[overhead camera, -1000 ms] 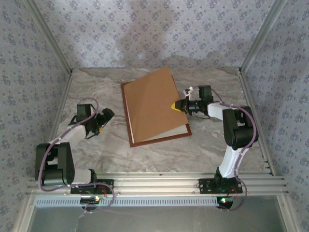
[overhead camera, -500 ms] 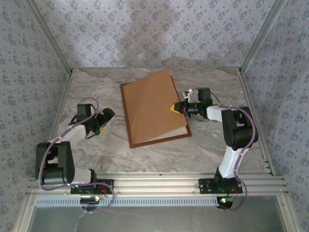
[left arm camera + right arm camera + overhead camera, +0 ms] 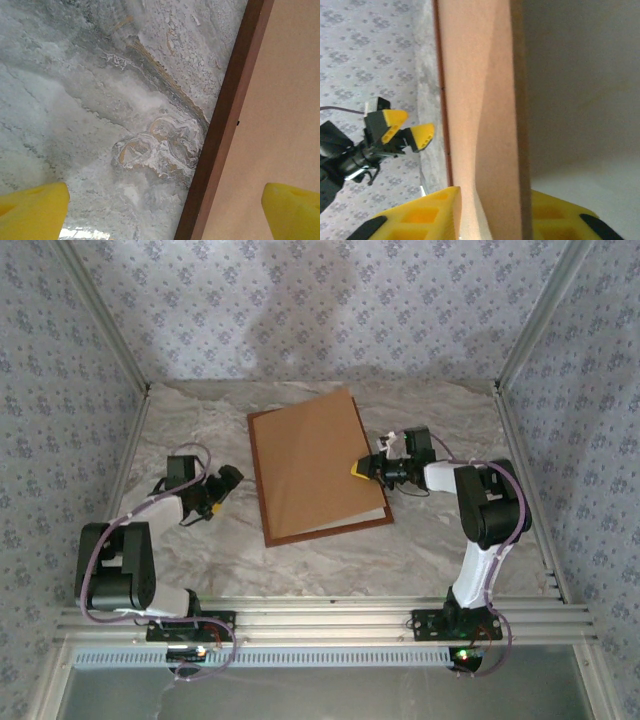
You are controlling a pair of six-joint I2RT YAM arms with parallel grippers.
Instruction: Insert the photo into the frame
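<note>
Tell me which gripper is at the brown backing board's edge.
The right gripper, its yellow fingers astride the right edge of the brown backing board; the left gripper hangs open, apart, to its left.

Table (image 3: 330, 565): stone-look surface, grey-white with tan veining, matt, slightly grainy at close range.

Frame (image 3: 225, 120): reddish-brown wood, smooth, with a low satin sheen.

Backing board (image 3: 310, 465): plain tan card or fibreboard, matt and unprinted.

Jaws of the left gripper (image 3: 164, 207) and right gripper (image 3: 495, 200): smooth yellow plastic, with moulded recesses on the right pair.

Rails (image 3: 330, 615) at 6 o'clock of the table: bare ribbed aluminium, dull finish.

Walls (image 3: 300, 320): matt patterned paper or cloth; which one cannot be told.
</note>
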